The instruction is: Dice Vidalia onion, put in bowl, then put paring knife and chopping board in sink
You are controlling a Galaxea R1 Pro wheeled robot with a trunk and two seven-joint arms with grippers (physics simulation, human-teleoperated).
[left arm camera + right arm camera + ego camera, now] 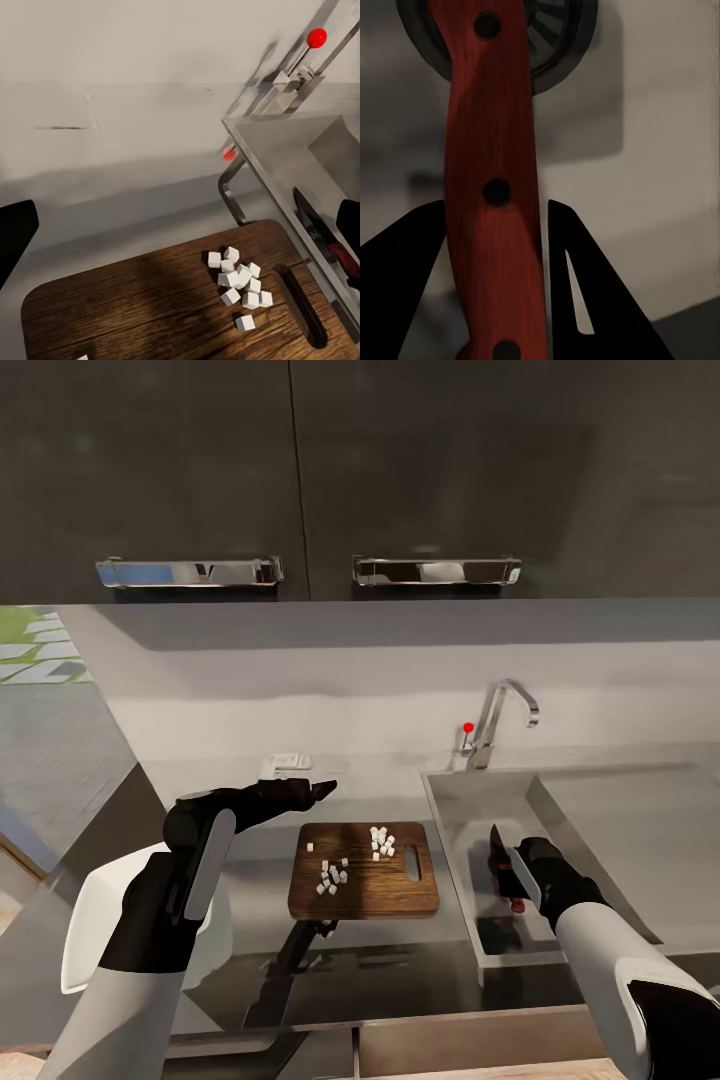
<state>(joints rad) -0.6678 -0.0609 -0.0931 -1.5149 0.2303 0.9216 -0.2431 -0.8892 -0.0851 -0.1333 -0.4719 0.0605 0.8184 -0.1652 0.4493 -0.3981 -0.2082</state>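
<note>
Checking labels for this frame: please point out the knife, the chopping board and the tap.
knife (491,187), right wrist view, on the middle of its red handle.
chopping board (365,892), head view, on bare wood near its front edge.
tap (497,712), head view, on the chrome neck.

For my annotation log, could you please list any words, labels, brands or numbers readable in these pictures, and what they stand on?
None can be read.
The paring knife handle shows dark rivets and no lettering.
The chopping board, sink, tap and cabinet handles carry no print.
A small white item by the backsplash is too blurred to tell.
</note>
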